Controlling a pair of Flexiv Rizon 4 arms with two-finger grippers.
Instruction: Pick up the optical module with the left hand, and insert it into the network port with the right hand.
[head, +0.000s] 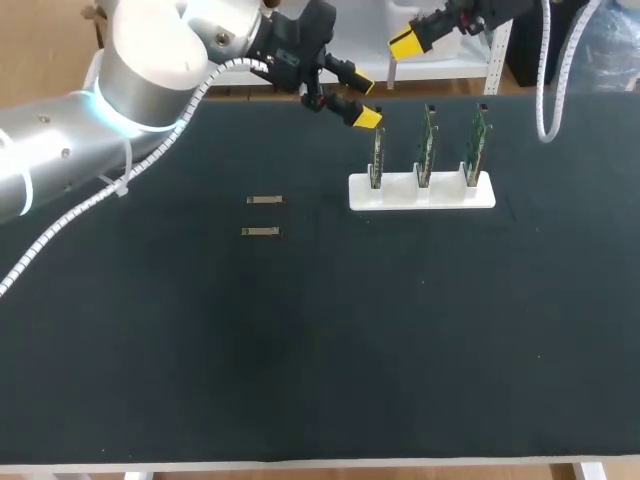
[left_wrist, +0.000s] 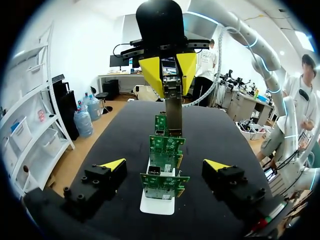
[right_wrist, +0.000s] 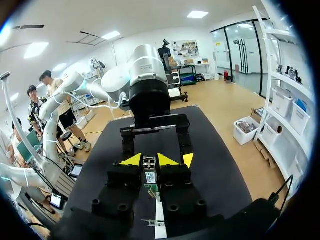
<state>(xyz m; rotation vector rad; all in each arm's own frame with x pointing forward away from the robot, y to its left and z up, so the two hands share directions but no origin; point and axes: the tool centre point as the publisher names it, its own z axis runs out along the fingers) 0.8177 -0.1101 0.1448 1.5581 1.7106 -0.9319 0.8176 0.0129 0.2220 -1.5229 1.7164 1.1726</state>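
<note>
My right gripper (left_wrist: 169, 70) hangs above the row of green boards (left_wrist: 165, 150) and is shut on an optical module (left_wrist: 173, 112), a thin metal bar pointing down at them. The same module (right_wrist: 149, 172) shows between its yellow tips in the right wrist view (right_wrist: 149, 161). In the head view this gripper (head: 408, 42) is at the table's far edge. My left gripper (head: 362, 102) stands open with nothing in it, just left of the leftmost board (head: 379, 158). Its fingers (left_wrist: 111, 167) are well above the level of the white holder (left_wrist: 158, 204). Two more modules (head: 264, 200) (head: 260, 231) lie on the mat.
The white holder (head: 421, 193) carries three upright boards at the back right of the dark mat (head: 300, 350). The two spare modules lie left of it, near the middle.
</note>
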